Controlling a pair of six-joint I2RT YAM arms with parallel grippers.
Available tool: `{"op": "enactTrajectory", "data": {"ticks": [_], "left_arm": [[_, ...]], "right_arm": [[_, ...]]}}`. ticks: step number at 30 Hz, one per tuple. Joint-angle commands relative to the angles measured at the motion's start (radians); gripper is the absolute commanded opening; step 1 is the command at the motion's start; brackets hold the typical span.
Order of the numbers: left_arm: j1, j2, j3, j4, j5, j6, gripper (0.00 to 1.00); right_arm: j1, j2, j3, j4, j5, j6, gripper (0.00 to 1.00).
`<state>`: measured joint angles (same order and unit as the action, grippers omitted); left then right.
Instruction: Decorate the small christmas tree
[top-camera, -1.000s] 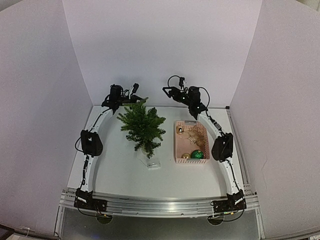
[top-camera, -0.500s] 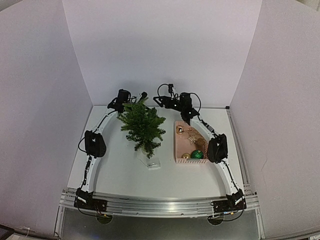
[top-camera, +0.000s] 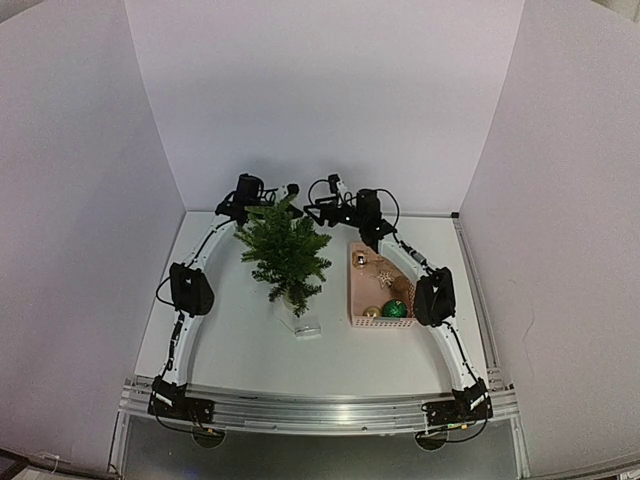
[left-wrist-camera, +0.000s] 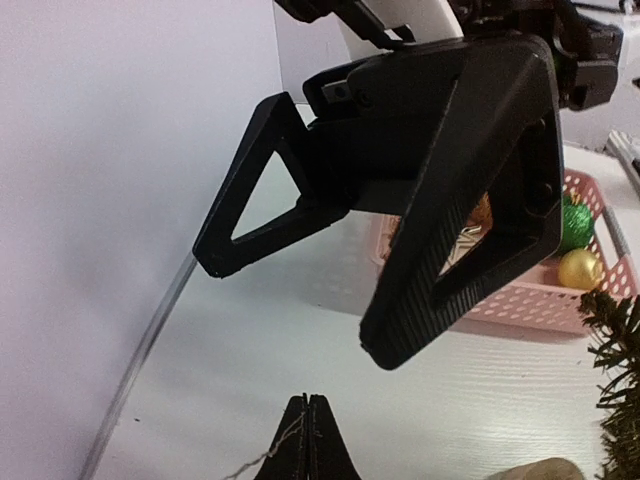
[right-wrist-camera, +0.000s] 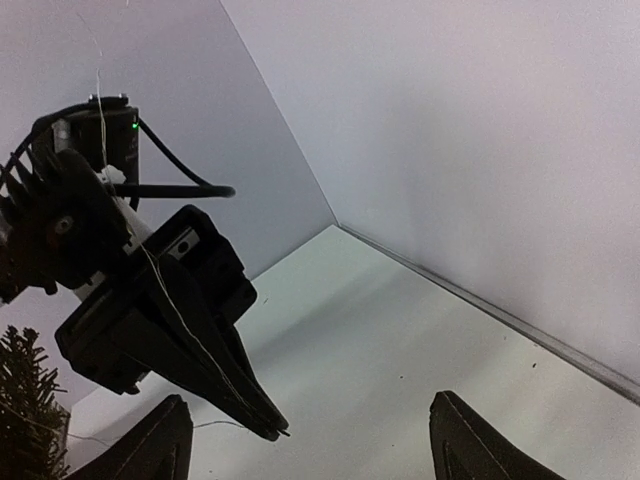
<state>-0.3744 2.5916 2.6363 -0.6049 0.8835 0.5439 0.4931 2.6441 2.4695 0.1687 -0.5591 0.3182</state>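
Seen from the top cam, the small christmas tree stands upright at centre-left, long axis vertical, tip toward upper frame, base lower. The left claw sits right at the tip, and the right claw is just right of it, above the pink basket. Left wrist cam: left claw pinched shut on a thin thread, needles at the right edge. Right wrist cam: right claw wide open, empty, w/ tree at lower left. Left claw's nearer, I'd say.
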Motion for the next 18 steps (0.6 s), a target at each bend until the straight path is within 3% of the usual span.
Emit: {"op": "enactTrajectory", "data": {"ticks": [1, 6, 13, 18], "left_arm": [[-0.013, -0.058, 0.064, -0.014, -0.059, 0.203, 0.00], [-0.022, -0.068, 0.062, 0.077, -0.093, 0.241, 0.00], [-0.029, -0.084, 0.093, 0.195, -0.074, 0.176, 0.00], [-0.034, -0.099, 0.112, 0.172, -0.008, 0.134, 0.00]], "right_arm": [[0.009, -0.115, 0.014, -0.016, -0.043, -0.202, 0.80], [0.010, -0.102, 0.065, -0.025, -0.038, -0.284, 0.78], [0.012, -0.129, 0.084, -0.011, -0.033, -0.406, 0.79], [0.012, -0.157, 0.089, -0.008, -0.047, -0.442, 0.79]]}}
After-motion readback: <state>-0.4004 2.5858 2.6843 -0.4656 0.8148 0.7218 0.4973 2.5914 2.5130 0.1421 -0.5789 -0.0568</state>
